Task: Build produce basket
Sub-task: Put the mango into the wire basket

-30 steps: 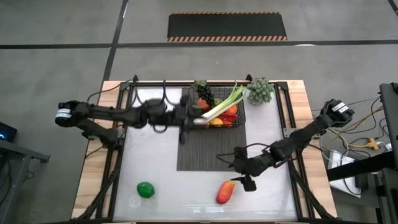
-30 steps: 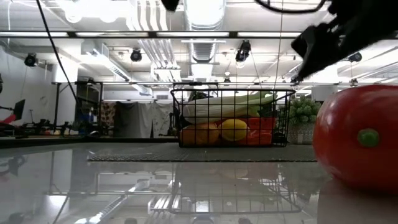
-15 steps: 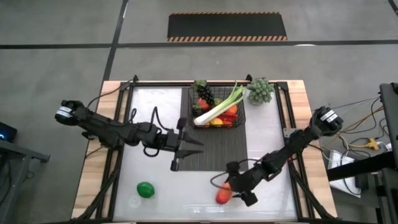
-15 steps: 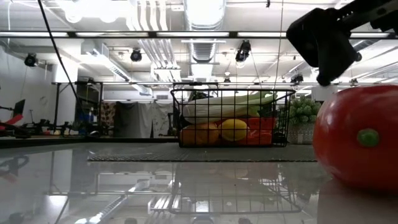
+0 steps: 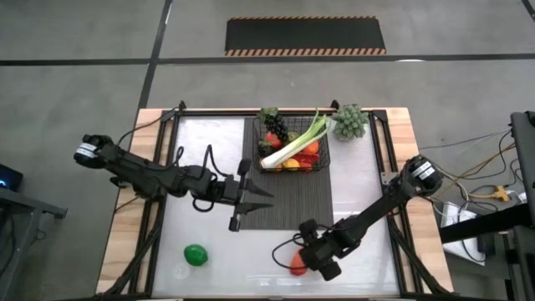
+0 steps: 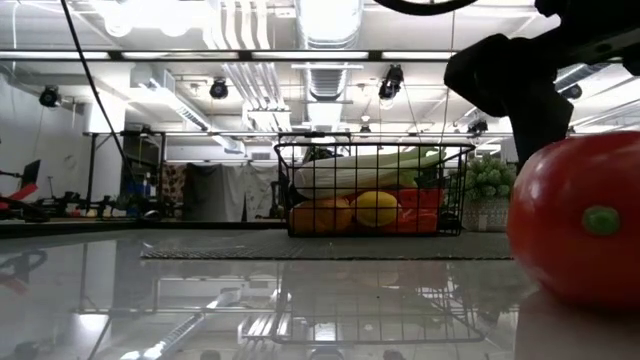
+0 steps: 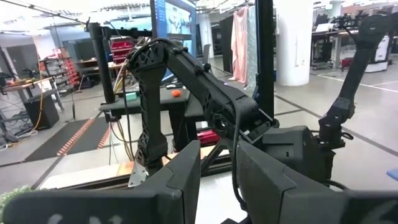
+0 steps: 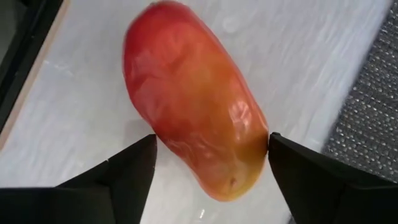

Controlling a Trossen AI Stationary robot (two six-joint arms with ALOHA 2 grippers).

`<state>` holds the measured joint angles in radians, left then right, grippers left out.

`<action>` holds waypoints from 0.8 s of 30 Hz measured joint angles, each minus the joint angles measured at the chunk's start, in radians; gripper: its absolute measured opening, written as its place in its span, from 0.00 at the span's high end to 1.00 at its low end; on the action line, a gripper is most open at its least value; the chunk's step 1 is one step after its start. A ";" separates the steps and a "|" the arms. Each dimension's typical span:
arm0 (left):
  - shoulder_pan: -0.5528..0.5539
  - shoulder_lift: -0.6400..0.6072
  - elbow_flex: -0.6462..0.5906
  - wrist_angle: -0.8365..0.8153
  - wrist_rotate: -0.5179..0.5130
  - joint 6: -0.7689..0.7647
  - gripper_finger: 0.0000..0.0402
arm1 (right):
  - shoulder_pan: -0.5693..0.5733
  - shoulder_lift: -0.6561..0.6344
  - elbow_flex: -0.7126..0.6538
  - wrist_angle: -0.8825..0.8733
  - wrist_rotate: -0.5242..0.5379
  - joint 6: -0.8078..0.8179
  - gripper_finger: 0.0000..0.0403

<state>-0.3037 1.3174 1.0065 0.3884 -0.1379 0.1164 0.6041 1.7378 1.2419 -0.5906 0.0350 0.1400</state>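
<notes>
Risk: the mango (image 8: 196, 118) is lying on the bare white tabletop (image 5: 209, 142) near its front edge, smooth, rounded and long, so if the right gripper (image 8: 208, 168) is closing off-centre or on the tapered end, the fruit is likely to squirt out sideways and roll toward the edge. The jaws are standing apart, one finger on each side of the mango, seemingly not yet pressing. The right arm is reaching low and forward from the right side, wrist tipped down over the fruit. The left gripper (image 5: 251, 197) is hovering over the dark mat's (image 5: 284, 209) left part, arm stretched in from the left; its jaws are sitting narrow with nothing between them. The basket (image 5: 291, 144) is sitting on the mat's far end, already holding produce, a leek lying across it. A green lime (image 5: 195, 255) is waiting near the front left.
</notes>
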 joint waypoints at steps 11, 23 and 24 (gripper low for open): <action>-0.007 0.000 0.000 -0.004 0.000 0.002 0.78 | -0.002 0.000 -0.014 0.023 -0.017 -0.011 0.52; -0.012 0.000 0.000 -0.005 0.001 -0.001 0.78 | -0.002 0.000 -0.028 0.067 -0.017 -0.010 0.47; -0.017 0.000 0.000 -0.013 0.001 -0.009 0.78 | -0.002 0.000 -0.032 0.077 -0.017 -0.006 0.44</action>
<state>-0.3203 1.3174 1.0065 0.3758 -0.1371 0.1077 0.6022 1.7378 1.2095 -0.5137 0.0184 0.1345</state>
